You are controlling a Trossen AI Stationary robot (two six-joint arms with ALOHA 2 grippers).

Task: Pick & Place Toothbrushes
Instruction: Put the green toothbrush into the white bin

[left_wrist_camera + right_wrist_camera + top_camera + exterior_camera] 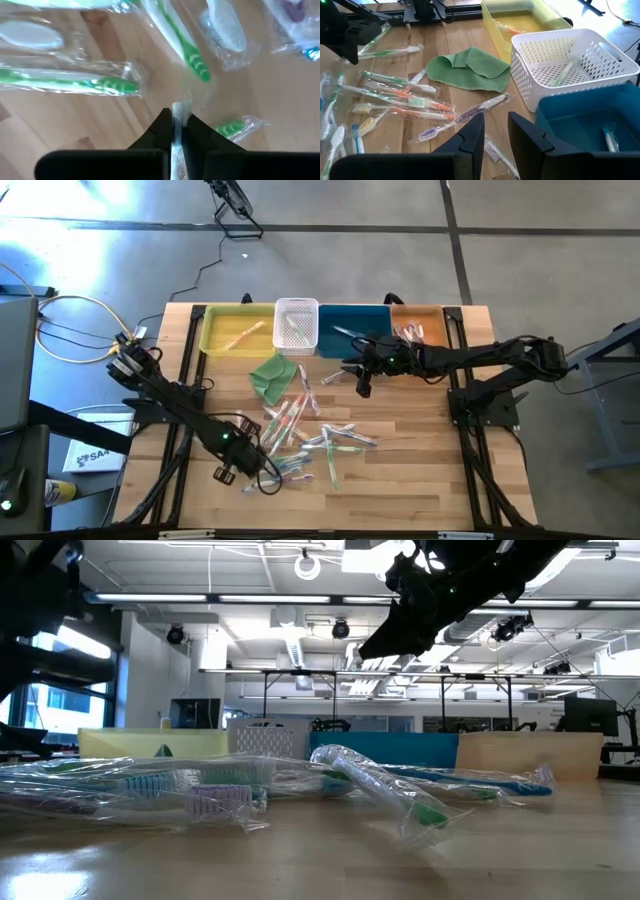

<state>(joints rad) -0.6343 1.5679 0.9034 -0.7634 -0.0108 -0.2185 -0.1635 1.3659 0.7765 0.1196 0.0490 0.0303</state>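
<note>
Several wrapped toothbrushes (312, 432) lie scattered on the wooden table (400, 480), with green, orange, blue and purple handles. My left gripper (262, 458) points down at the pile's near left side, shut on the clear wrapper of a green-handled toothbrush (186, 50). In the right wrist view that toothbrush (387, 51) reaches out from my left gripper (344, 44). My right gripper (362, 378) hangs open above the table in front of the blue bin (355, 328), nothing between its fingers (470, 137). My left gripper pinches the clear wrapper's end (181, 106), just past the green handle's tip, between its two fingers. The fingers come from above, pointing down. Whether the toothbrush is lifted clear of the table, I cannot tell.
Along the far edge stand a yellow bin (238, 330), a white basket (296, 325), the blue bin and a tan bin (422, 330), the tan one with a few toothbrushes, the others with one each. A folded green cloth (275, 372) lies before the basket. Bare wood shows along the near edge.
</note>
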